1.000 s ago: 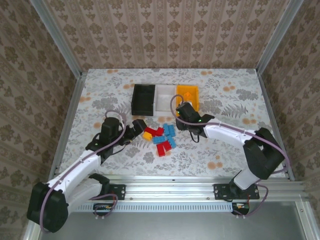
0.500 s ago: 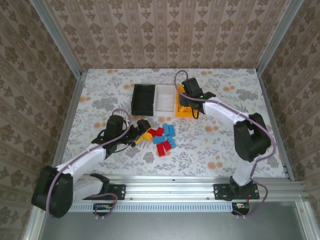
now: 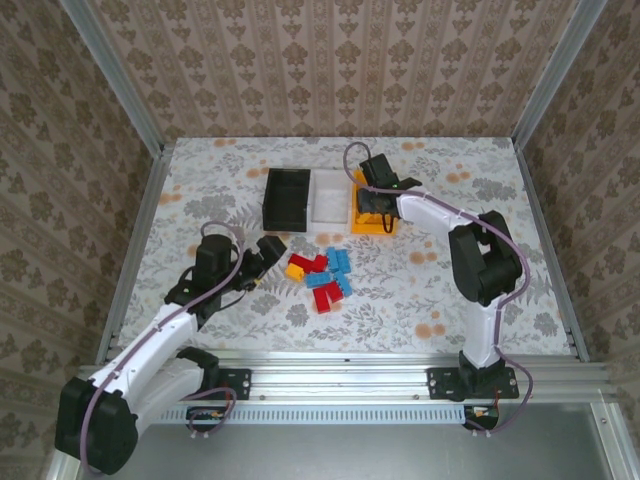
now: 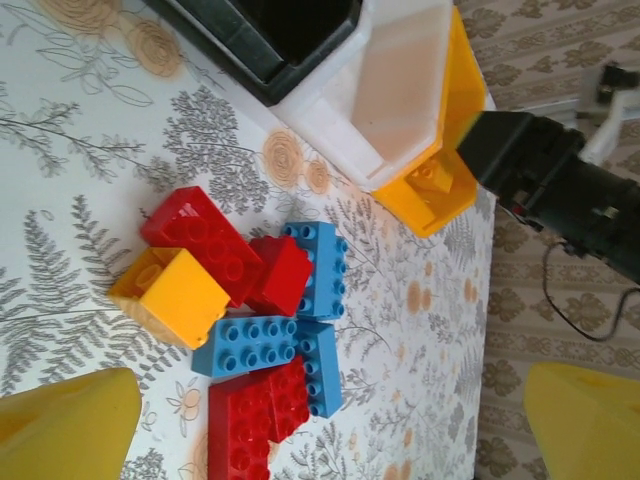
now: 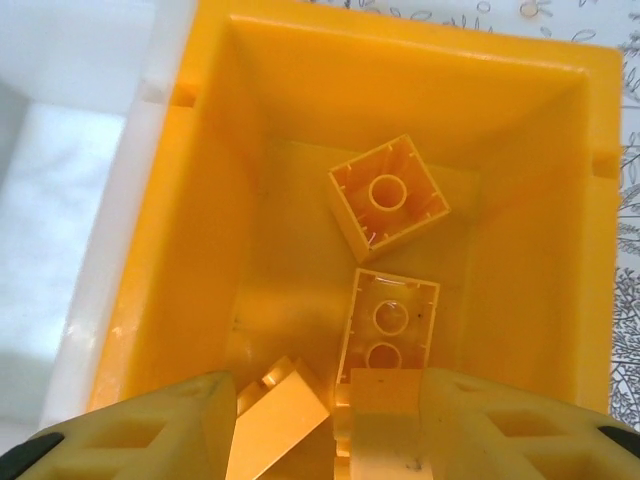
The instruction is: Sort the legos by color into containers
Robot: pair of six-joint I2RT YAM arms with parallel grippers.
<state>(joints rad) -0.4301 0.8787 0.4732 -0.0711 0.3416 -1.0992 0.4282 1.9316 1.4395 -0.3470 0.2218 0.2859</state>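
Legos (image 3: 320, 278) lie on a floral-patterned table (image 3: 430, 300) enclosed by damask-wallpapered walls (image 3: 330, 60).

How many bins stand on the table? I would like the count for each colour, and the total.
Black bin: 1
White bin: 1
Yellow-orange bin: 1
Total: 3
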